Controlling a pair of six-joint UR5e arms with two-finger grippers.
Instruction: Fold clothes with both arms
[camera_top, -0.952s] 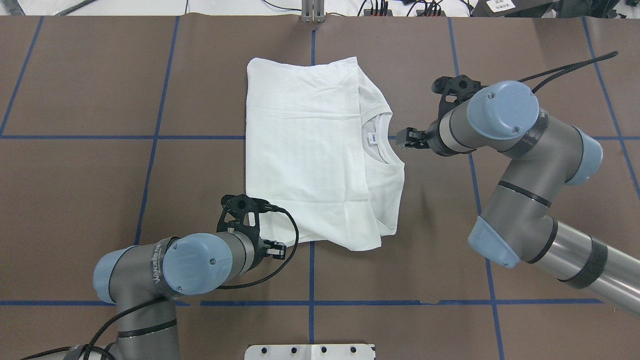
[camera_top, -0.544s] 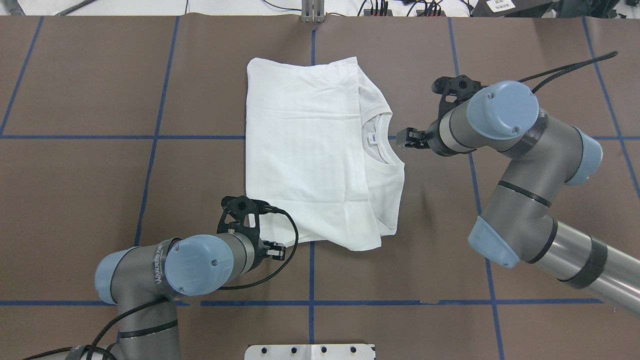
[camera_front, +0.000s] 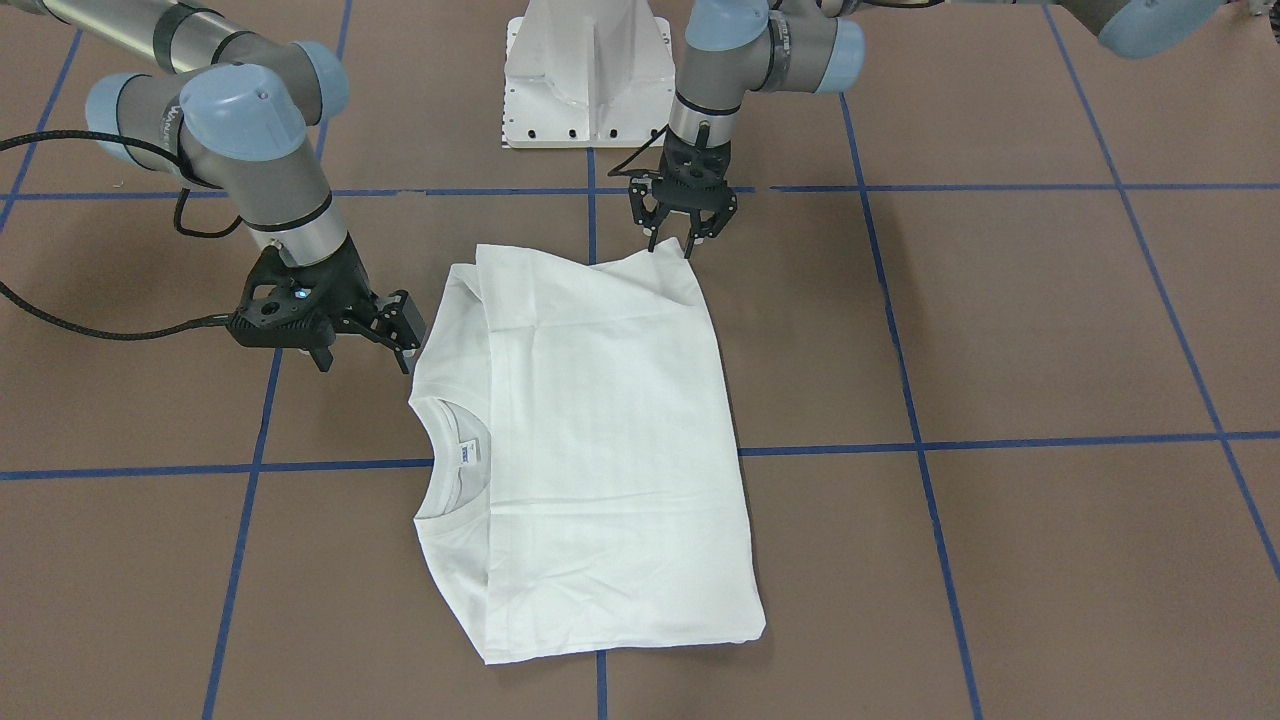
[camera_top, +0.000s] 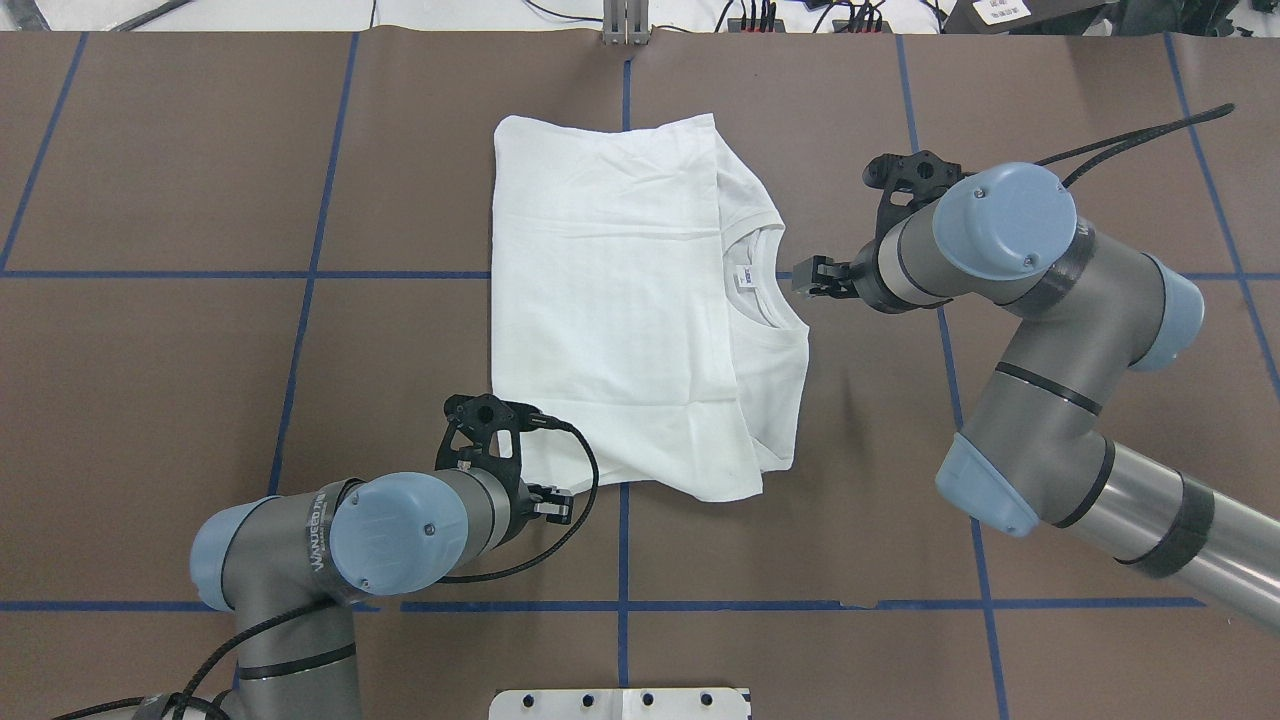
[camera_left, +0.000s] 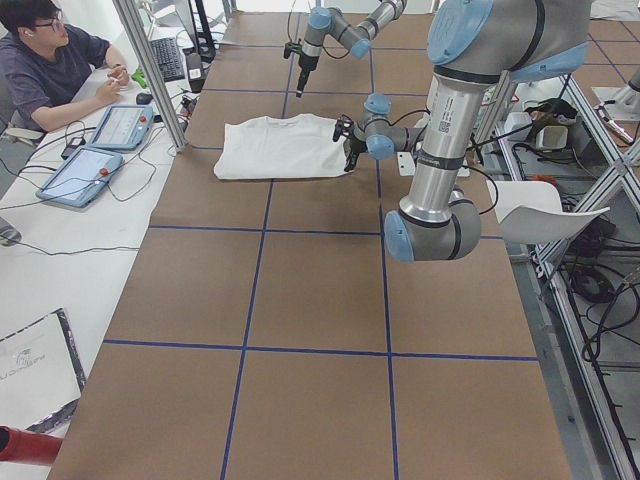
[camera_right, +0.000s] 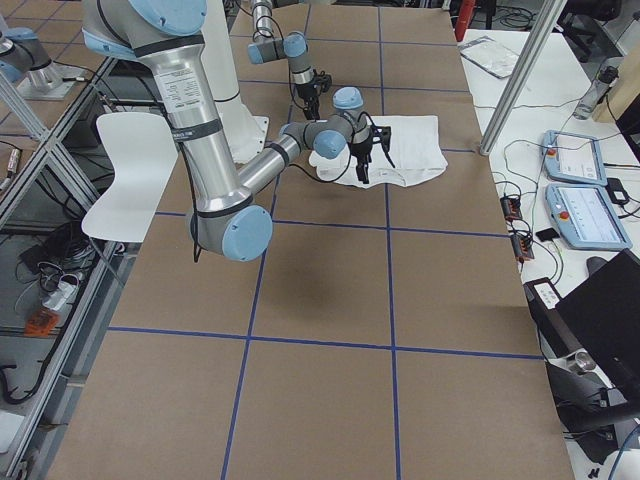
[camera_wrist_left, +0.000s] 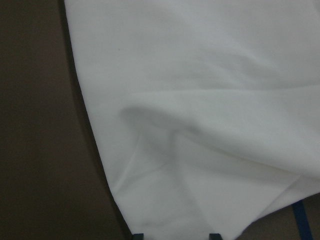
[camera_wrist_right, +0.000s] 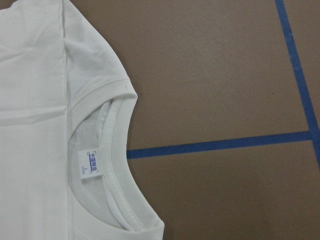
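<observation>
The white T-shirt (camera_top: 620, 300) lies folded flat on the brown table, its collar and small label (camera_top: 742, 279) toward my right. My left gripper (camera_top: 555, 505) is open and points down over the shirt's near left corner; in the front view its fingers (camera_front: 652, 238) straddle that corner (camera_front: 672, 248). The left wrist view is mostly filled with white cloth (camera_wrist_left: 200, 100). My right gripper (camera_top: 812, 278) hovers open just beside the collar, off the cloth, also seen at the shirt's shoulder in the front view (camera_front: 403, 330). The right wrist view shows the collar and label (camera_wrist_right: 91, 165).
The white pedestal base (camera_front: 580, 80) stands at the table's near edge between the arms. Blue tape lines (camera_top: 620, 605) cross the brown table. A black cable (camera_front: 100, 325) trails from the right wrist. A person (camera_left: 50, 60) sits at a side table with tablets (camera_left: 120, 125).
My left arm has barely moved, the gripper staying at the shirt's corner. The right arm and the shirt have not moved.
</observation>
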